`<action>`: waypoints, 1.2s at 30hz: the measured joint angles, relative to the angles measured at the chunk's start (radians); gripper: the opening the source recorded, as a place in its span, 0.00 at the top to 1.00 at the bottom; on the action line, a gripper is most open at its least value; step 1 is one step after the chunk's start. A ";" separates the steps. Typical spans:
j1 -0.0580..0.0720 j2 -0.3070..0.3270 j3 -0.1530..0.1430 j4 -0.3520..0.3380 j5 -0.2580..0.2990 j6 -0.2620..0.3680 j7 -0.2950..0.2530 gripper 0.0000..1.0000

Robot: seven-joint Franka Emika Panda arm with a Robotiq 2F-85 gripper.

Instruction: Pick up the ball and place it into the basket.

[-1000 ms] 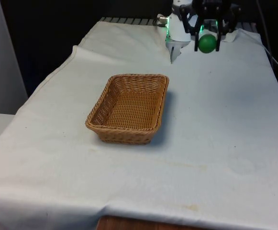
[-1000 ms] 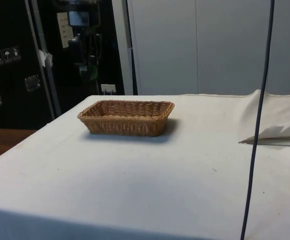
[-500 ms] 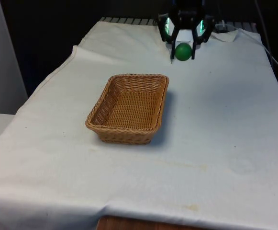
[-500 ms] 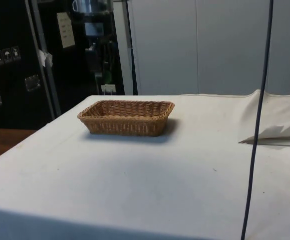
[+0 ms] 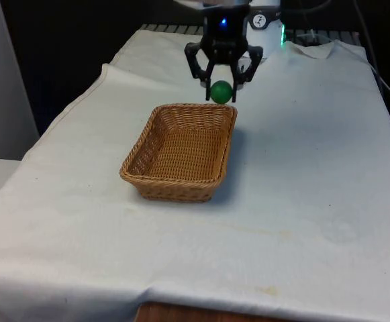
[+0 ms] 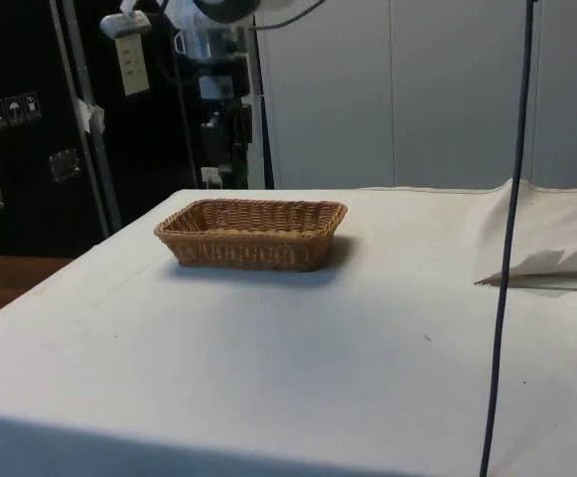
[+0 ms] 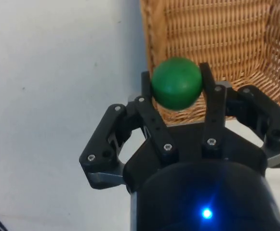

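- The gripper [image 5: 221, 86] hangs in the air above the far end of the basket [image 5: 181, 151], its black fingers [image 7: 211, 96] pointing down and closed on a green ball [image 5: 221, 91].
- In the wrist view the gripper [image 7: 178, 89] has the ball [image 7: 176, 83] pinched between its two fingers, one on each side, with most of the ball sitting between the fingertips.
- The ball is off the surface [image 5: 302, 174], held just above the basket's far rim, toward the front view's right corner of that rim.
- The wrist view shows the ball over the basket's [image 7: 217, 43] woven end wall, with the white cloth beside it.
- The basket is a shallow, rectangular, tan wicker one, sitting flat on the white cloth near the middle of the surface; its long axis runs roughly toward the robot.
- In the side view the basket [image 6: 251, 233] stands on the surface [image 6: 298, 358], and the arm's lower part [image 6: 218, 109] shows against the dark cabinets behind it; the ball is hard to make out there.
- Nothing lies inside the basket.
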 measured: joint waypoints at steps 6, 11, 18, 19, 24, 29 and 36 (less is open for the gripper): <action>-0.008 0.051 -0.028 -0.003 0.044 0.030 -0.049 1.00; -0.012 0.086 -0.046 -0.003 0.081 0.049 -0.083 1.00; -0.020 0.157 -0.076 -0.002 0.154 0.088 -0.143 1.00; -0.022 0.166 -0.078 -0.002 0.164 0.092 -0.149 1.00; -0.023 0.201 -0.078 0.001 0.195 0.109 -0.155 1.00; -0.023 0.244 -0.073 0.003 0.228 0.129 -0.155 1.00; -0.025 0.266 -0.078 0.013 0.250 0.134 -0.171 1.00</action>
